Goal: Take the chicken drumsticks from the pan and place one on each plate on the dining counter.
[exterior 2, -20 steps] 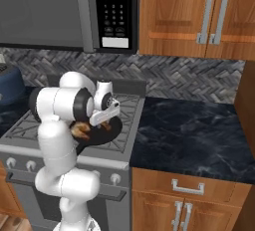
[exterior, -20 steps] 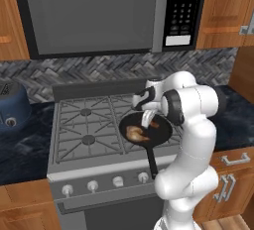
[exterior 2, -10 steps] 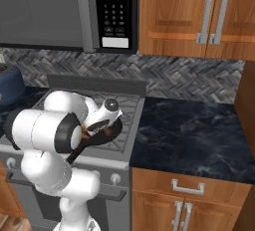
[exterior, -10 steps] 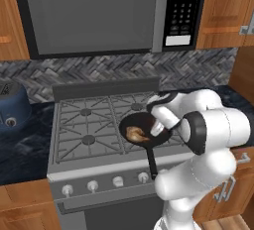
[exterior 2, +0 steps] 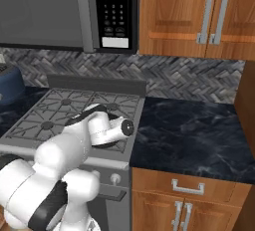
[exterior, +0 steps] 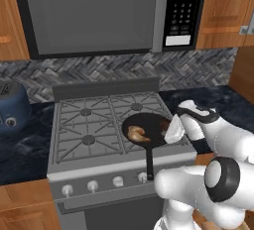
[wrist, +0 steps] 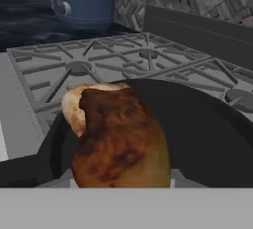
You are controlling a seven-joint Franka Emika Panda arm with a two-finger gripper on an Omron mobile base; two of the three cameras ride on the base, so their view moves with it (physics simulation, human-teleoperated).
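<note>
The black pan (exterior: 155,121) sits on the stove's front right burner, handle pointing toward me. One golden-brown chicken drumstick (exterior: 138,134) lies in its left half. My gripper (exterior: 167,135) hangs low at the pan's right rim, pointing left across it. In the hand view a browned drumstick (wrist: 118,144) sits right at the gripper (wrist: 120,182), with the jaws not closed on it. A paler drumstick (wrist: 73,108) lies just behind it, with the pan (wrist: 207,134) all around. In the right base view my own arm covers the pan.
The stove grates (exterior: 84,125) stretch left of the pan. A blue appliance (exterior: 11,109) stands on the dark counter to the left. The microwave (exterior: 182,11) hangs above. A dark stone counter (exterior 2: 194,135) runs to the right of the stove, under wooden cabinets (exterior 2: 199,13).
The hand has dropped from above the pan to its right rim, the arm folding lower and rightward. The jaws have not closed on the drumstick.
</note>
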